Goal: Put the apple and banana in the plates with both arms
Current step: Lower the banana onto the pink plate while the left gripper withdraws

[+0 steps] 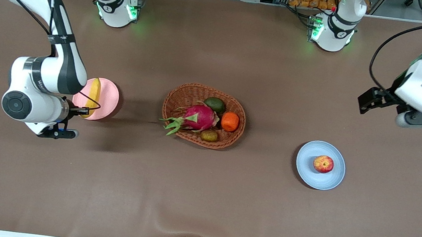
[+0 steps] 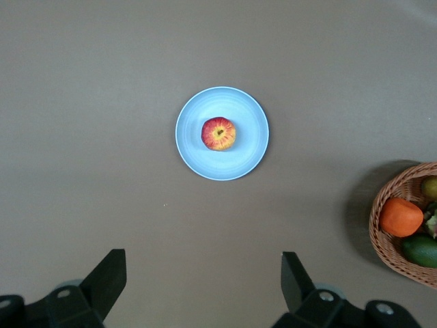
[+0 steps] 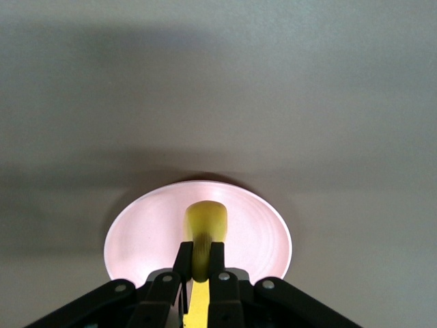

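We count two plates, one basket, four basket fruits. The basket sits mid-table between the plates and holds a dragon fruit, a green fruit, an orange fruit and a brownish fruit. We read no writing anywhere.

The apple rests on the blue plate, toward the left arm's end. The left gripper hangs spread wide and empty, high over bare table.

The right gripper is clamped on the banana over the pink plate. Whether the banana touches the plate, we can't tell.
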Robot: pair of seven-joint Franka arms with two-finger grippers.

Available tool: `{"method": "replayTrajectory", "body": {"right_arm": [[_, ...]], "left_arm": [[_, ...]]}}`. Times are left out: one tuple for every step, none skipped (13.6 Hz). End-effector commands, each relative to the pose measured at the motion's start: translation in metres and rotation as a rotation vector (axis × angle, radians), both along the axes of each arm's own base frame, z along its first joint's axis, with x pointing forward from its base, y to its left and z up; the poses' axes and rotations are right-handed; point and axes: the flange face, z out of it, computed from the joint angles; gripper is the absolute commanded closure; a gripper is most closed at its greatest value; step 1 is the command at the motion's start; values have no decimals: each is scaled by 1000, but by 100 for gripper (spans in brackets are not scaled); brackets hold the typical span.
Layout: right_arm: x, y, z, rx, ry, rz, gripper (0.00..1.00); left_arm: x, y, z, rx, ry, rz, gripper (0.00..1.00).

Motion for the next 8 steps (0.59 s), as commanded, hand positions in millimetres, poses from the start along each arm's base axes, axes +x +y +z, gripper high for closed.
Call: {"method": "replayTrajectory", "body": {"right_arm": [[-14, -7, -19, -2, -11, 30, 100], [-16, -7, -23, -1, -14, 31, 100], [-16, -7, -25, -1, -12, 31, 99], [-16, -7, -28, -3, -9, 32, 82], [-15, -10, -30, -2, -6, 25, 22], [-13, -11, -29, -4, -8, 18, 0], [-9, -10, -22, -5, -15, 10, 0], [-4, -8, -12, -6, -10, 11, 0]], "left_arm": [[-7, 6, 13, -17, 21, -13, 0], [-9, 6, 13, -17, 30, -17, 0], [-9, 6, 13, -15, 38, -25, 0], [-11, 8, 15, -13, 39, -32, 0], [-13, 8, 16, -11, 45, -38, 0], [-17, 12, 20, -19, 47, -34, 0], [-21, 16, 25, -43, 49, -24, 0], [-23, 23, 27, -57, 56, -15, 0]]}}
